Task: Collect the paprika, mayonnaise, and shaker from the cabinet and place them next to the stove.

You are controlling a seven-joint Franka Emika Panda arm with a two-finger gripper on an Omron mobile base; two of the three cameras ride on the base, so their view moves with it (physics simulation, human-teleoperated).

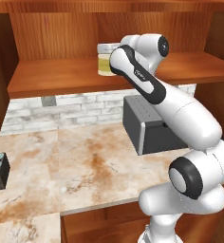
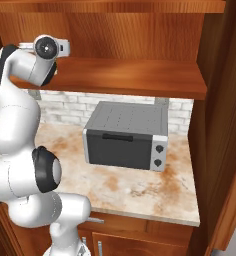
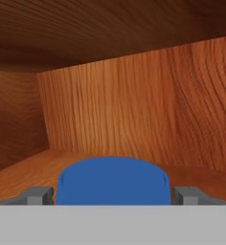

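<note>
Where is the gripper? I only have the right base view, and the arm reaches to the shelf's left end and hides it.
Observer: In the hand view the gripper straddles the mayonnaise; a fingertip stands on each side of its blue lid.
Operator: Closed on it?
Observer: No, the jaws stand wide, with a gap beside the lid.
Operator: Is the jar upright?
Observer: Yes, the left base view shows it upright on the cabinet shelf.

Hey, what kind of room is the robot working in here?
Most likely a kitchen: a marble-look counter with a toaster oven on it, a white brick backsplash, and a wooden wall cabinet above.
</note>
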